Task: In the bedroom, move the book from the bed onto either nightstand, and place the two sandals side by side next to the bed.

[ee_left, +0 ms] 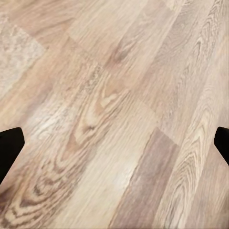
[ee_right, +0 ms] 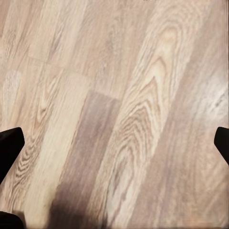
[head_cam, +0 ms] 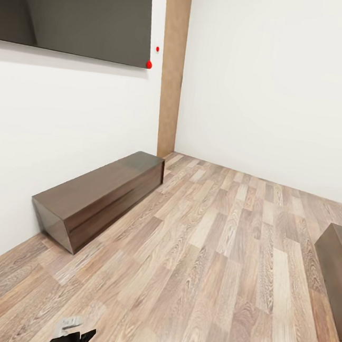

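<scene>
None of the task's things in sight — transit step. Head view: low dark cabinet (head_cam: 101, 197) centre left against white wall, wood floor (head_cam: 219, 261) ahead. Both wrist views: fingers spread wide, empty. Next: turn, locate bed.

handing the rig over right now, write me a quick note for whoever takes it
Left end effector: open, empty, over bare wood floor.
Right end effector: open, empty, also over floor.
Head view faces a room corner: low dark wood bench against the white wall, dark screen above it, and a dark furniture edge at the right border.
Nothing is carried. Find the bed, book and both sandals first; from here, all steps look undone.
</scene>
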Robot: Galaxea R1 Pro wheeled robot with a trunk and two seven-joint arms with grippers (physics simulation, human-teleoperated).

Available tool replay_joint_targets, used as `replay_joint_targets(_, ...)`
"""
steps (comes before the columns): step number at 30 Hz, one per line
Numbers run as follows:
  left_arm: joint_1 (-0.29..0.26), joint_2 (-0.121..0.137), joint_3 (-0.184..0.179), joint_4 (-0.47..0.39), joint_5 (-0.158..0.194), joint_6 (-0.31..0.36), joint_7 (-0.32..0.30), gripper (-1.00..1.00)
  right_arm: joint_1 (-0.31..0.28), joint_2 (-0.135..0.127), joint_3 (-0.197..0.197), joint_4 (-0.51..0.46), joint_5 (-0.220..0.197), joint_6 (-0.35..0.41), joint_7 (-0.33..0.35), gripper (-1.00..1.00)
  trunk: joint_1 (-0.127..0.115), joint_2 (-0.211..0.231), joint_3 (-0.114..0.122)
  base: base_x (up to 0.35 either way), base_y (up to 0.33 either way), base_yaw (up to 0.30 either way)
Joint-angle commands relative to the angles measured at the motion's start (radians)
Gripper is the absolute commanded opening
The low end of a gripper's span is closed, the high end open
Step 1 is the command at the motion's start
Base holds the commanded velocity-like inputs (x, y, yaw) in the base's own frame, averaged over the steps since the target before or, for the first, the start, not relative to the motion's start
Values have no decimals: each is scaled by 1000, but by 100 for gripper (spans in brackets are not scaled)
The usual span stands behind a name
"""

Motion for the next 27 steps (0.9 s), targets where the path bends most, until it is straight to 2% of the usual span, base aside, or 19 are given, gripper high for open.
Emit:
replay_joint_targets(1,0,0,2,1,4,0,-4,100,-1,0,-8,0,11,-3,4,100,0,0,-1,3,0,-180)
replay_joint_targets(16,0,1,2,1,4,0,-4,100,-1,0,-8,0,11,-3,4,100,0,0,-1,2,0,-182)
replay_joint_targets(27,0,1,2,1,4,0,-4,100,-1,1,-8,0,11,-3,4,100,0,0,-1,164,0,-184)
